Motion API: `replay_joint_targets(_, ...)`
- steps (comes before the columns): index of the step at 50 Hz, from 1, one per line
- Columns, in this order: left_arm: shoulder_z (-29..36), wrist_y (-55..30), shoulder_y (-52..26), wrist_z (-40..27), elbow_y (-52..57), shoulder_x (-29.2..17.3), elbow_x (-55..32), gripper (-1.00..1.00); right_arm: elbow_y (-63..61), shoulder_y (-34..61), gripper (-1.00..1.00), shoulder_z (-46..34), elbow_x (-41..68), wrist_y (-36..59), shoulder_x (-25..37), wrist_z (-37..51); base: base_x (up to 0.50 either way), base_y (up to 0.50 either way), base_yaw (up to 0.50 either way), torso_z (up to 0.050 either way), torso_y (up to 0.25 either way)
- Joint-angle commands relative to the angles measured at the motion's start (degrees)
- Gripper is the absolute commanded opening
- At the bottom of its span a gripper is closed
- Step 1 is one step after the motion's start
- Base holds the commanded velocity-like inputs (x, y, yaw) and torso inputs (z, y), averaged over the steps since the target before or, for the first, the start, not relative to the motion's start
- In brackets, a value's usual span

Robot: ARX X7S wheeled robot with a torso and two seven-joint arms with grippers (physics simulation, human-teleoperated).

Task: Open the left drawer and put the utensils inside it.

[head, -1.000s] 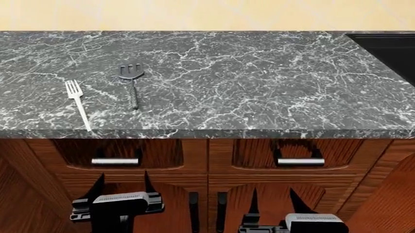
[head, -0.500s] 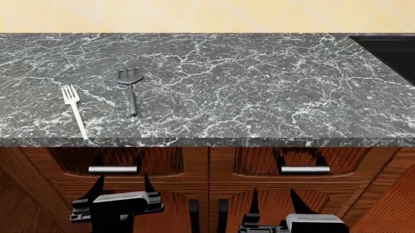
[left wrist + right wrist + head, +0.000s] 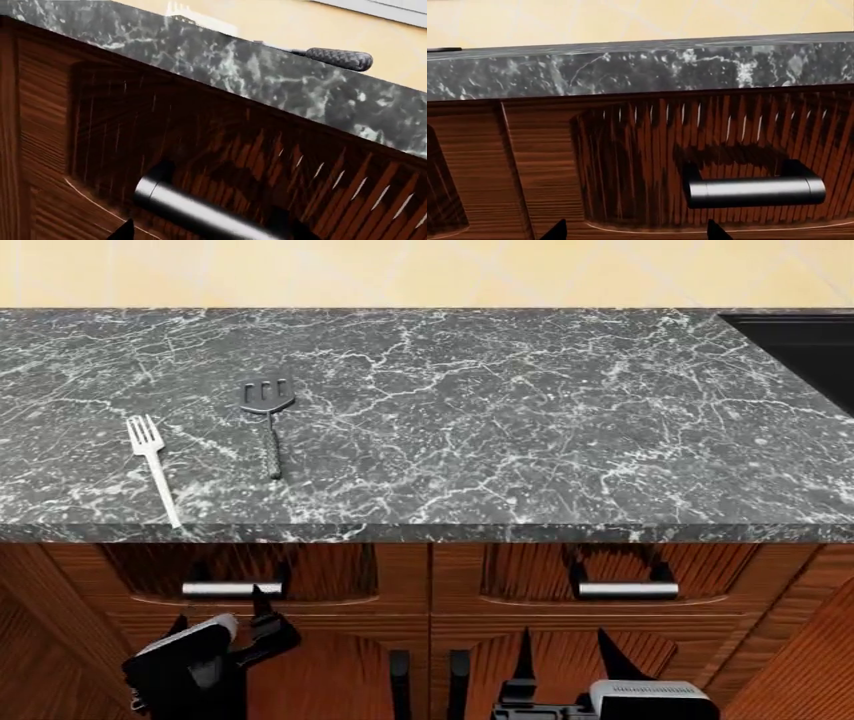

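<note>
The white fork [image 3: 151,465] and the dark grey spatula [image 3: 268,422] lie side by side on the marble counter [image 3: 507,410], near its front left. Under them the left drawer [image 3: 147,575] is closed, with its silver bar handle [image 3: 231,589] across the front. My left gripper [image 3: 220,608] is open and rolled to one side, its fingertips just below that handle and close to it. In the left wrist view the handle [image 3: 200,210] fills the near field, with the spatula's handle [image 3: 333,57] above the counter edge. My right gripper [image 3: 563,640] is open, lower down.
A second drawer [image 3: 774,575] with its own handle [image 3: 627,590] sits to the right, seen close in the right wrist view as a bar handle [image 3: 754,190]. Cabinet doors with black handles [image 3: 400,680] are below. A dark sink [image 3: 801,345] is at the back right.
My left gripper has rolled sideways and risen up to the left drawer's handle. The right gripper has stayed put. The head view shifted slightly a second ago, then held.
</note>
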Motion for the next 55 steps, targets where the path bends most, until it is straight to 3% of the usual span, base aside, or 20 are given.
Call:
replay_joint_targets(1,-4.3,1.9,-5.8,5.4,-9.2,0.5,-11.6,1.0,1.2,0.9,1.0,-0.1,-0.8,0.2,-0.1,0.4,0.0,0.0,0.0,0.0,0.0)
replay_joint_targets(10,-5.7,1.4,-11.0,9.4,-16.1,0.0,-17.3,1.0,1.1,0.9,1.0,-0.3,-0.4,0.3,0.3,1.0,0.0,0.0,0.0,0.0,0.0)
replay_joint_targets(29,-5.6,4.7,-15.0,8.6,-24.4,0.2,-17.4,1.0,0.5,1.0,1.0,-1.0,0.1,0.9,1.1,2.0,0.0,0.0,0.0,0.0,0.0)
replay_joint_targets(55,-3.8,-2.2,-18.3,20.7,-29.0,0.1,-27.3,1.0,1.2,1.5,1.0,-1.6,1.2,0.5,1.9,2.7,0.0,0.0,0.0,0.0,0.0)
